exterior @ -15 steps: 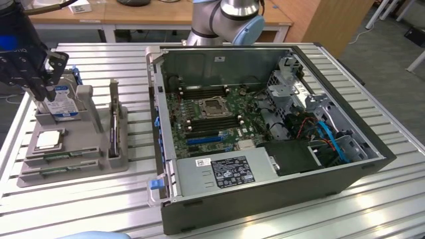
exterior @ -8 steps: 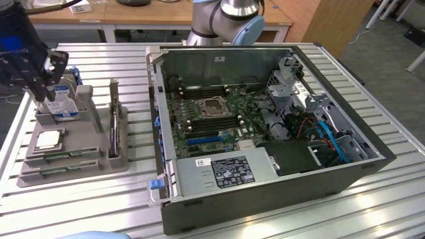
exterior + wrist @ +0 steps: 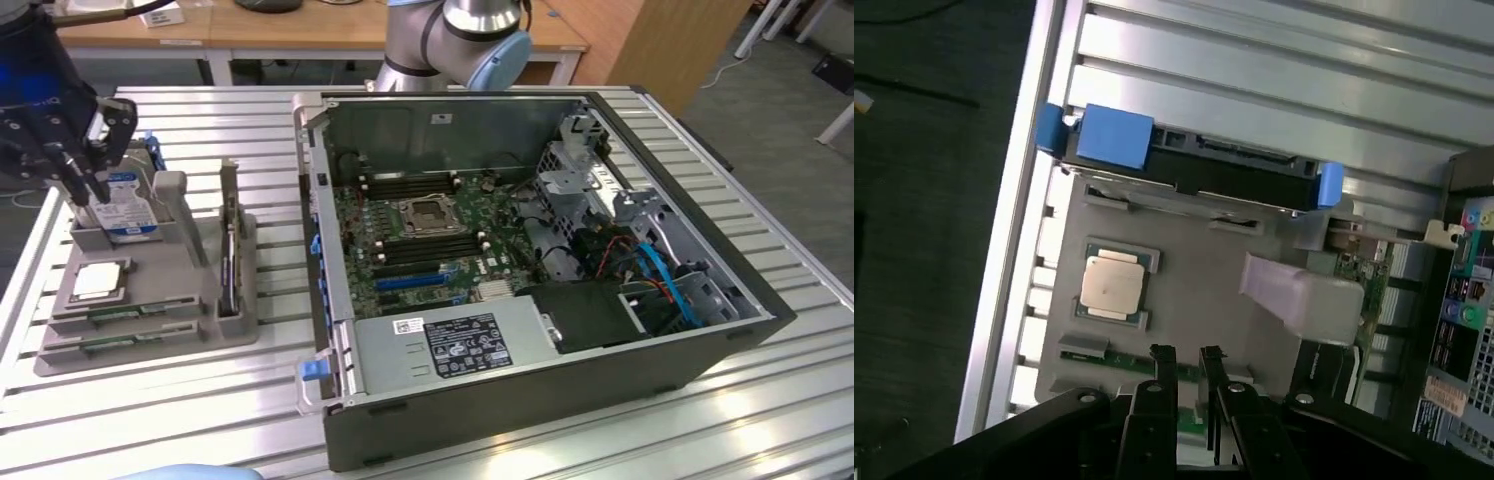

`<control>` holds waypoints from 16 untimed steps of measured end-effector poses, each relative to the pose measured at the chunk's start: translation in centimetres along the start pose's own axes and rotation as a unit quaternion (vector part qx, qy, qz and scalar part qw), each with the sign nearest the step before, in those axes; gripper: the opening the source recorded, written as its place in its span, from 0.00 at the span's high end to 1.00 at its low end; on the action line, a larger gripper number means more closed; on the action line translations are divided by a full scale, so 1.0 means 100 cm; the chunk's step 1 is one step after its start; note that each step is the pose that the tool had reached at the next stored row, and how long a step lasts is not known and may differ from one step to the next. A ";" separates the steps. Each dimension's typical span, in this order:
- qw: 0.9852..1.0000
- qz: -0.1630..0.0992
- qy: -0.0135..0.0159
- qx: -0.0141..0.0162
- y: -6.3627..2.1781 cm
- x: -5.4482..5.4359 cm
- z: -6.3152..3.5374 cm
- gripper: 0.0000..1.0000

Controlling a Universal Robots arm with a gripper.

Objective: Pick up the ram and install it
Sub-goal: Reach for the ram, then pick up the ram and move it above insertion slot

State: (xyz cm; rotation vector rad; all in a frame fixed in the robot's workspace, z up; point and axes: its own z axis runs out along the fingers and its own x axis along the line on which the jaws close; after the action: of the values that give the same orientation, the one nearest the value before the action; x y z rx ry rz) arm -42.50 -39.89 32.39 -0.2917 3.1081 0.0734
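Observation:
Two green ram sticks (image 3: 127, 311) lie in slots at the near end of the grey holder (image 3: 167, 300) on the exterior view's left. In the wrist view a ram stick (image 3: 1116, 356) shows as a green strip just below the fingertips. My gripper (image 3: 83, 192) hangs above the near part of the holder. Seen from the wrist, the gripper (image 3: 1184, 362) has its two dark fingers a narrow gap apart, with nothing between them. It stands clear above the ram, not touching it.
The holder also carries a blue-labelled hard drive (image 3: 127, 205), a square silver processor (image 3: 100, 280) and an upright card (image 3: 230, 240). The open computer case (image 3: 534, 250) lies to the exterior view's right, with its motherboard (image 3: 427, 230) exposed. A rounded light-blue cap (image 3: 174, 472) shows at the near edge.

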 end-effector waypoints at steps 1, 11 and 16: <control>1.000 -0.009 0.000 0.000 0.0000 0.000 0.0001 0.76; 0.995 -0.100 0.004 -0.002 0.0000 0.000 0.0008 0.76; 0.989 -0.145 0.007 -0.003 0.0000 0.000 0.0013 0.76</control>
State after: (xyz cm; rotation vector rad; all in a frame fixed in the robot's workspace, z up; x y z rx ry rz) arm -42.50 -39.88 32.26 -0.7410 3.0398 0.0771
